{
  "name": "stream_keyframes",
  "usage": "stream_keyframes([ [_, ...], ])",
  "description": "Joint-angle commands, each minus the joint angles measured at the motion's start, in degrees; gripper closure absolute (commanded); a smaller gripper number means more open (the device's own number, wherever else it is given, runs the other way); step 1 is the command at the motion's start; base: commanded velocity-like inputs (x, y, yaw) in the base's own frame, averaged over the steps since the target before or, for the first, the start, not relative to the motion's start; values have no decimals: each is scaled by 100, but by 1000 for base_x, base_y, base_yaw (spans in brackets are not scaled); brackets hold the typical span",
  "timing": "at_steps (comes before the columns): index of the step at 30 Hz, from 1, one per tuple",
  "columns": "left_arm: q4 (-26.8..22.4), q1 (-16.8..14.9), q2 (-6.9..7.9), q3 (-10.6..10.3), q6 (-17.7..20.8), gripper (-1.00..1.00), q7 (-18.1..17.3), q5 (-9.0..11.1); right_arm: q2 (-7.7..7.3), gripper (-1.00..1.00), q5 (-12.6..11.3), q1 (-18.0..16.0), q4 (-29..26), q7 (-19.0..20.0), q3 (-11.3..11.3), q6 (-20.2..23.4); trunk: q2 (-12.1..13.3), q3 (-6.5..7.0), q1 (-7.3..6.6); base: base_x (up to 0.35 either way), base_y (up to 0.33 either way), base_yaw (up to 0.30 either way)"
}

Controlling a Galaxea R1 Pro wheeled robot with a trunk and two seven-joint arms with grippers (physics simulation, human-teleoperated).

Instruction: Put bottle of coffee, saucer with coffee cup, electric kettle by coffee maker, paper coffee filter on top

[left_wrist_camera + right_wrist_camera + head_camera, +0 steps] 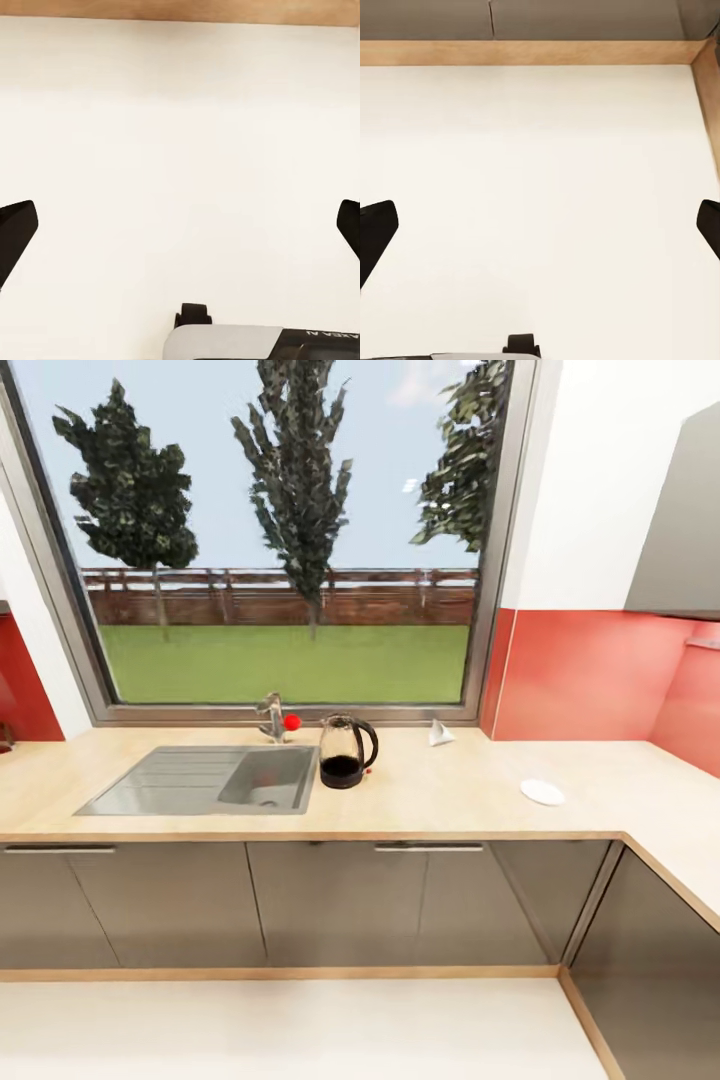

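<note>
Kettle (346, 752) upright on kitchen countertop (450, 800), just beside sink (210, 780) | saucer (542, 791) well apart, toward counter corner | left gripper (180, 229) jaws wide, empty, over pale floor (180, 135) | right gripper (540, 229) likewise

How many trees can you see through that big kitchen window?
3. One tree stands at the left, a tall narrow one in the middle, and one at the right, partly cut off by the window frame.

In my wrist views, both grippers' black fingertips (16, 229) (376, 229) are cut off at the edges. The small white folded object (440, 734) by the window is too small to identify.
</note>
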Motion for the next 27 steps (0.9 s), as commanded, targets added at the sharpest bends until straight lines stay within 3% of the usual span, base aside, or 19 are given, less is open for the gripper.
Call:
stream_keyframes([
  [1,6,-2,0,2,-18,-100,-1,34,0,-100,6,-3,4,-4,-4,-17,-5,-3,4,188,0,0],
  [24,7,-2,53,-51,7,-100,8,-76,16,-100,-27,-1,-52,-1,-23,-14,-5,-2,4,30,0,0],
  [25,8,-2,123,-59,15,-100,11,-159,16,-100,-32,-1,-74,-2,-26,-8,-5,-2,4,0,0,0],
  [26,144,42,537,-31,31,-100,16,-287,135,-100,-25,-8,-910,-9,18,6,-5,-2,4,0,0,0],
  [27,175,46,571,-14,57,-100,16,-288,199,-100,-26,-7,-1405,-14,25,12,-5,-2,4,0,0,0],
])
